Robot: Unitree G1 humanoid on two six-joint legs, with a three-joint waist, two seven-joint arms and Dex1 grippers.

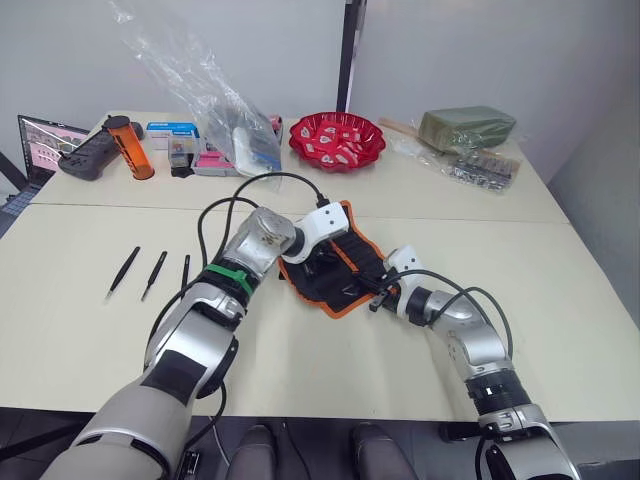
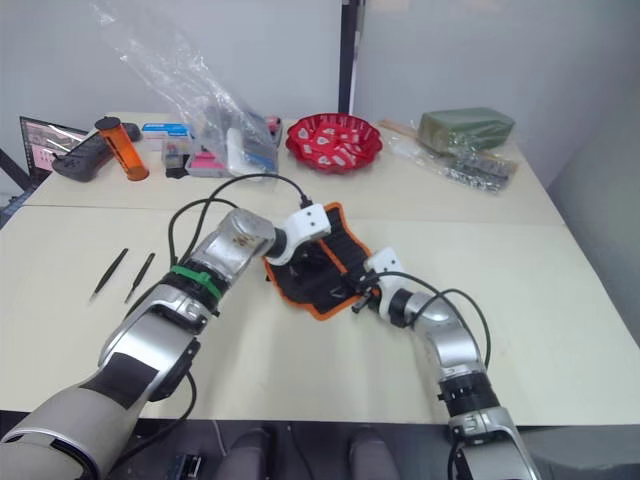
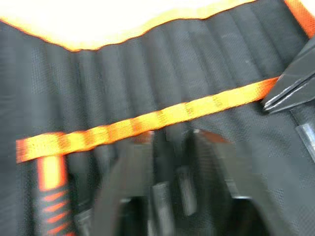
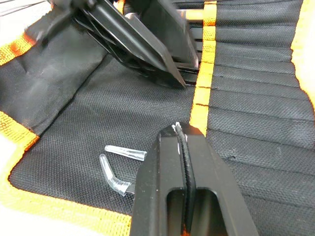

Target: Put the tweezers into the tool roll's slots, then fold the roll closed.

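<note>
The tool roll lies unrolled at mid table, black with orange binding and an orange stripe across its slots. My left gripper is down on the roll; in the left wrist view its fingers stand a little apart with a slim dark tweezers blurred between them, pointing at the slots. My right gripper is shut on a pinch of the roll's black fabric, holding the roll at its near right edge. Three loose tweezers lie side by side on the table to the left.
Two clear plastic tip caps lie on the roll's fabric. At the back stand a red bowl, a plastic bag, an orange bottle, a black device and a green box.
</note>
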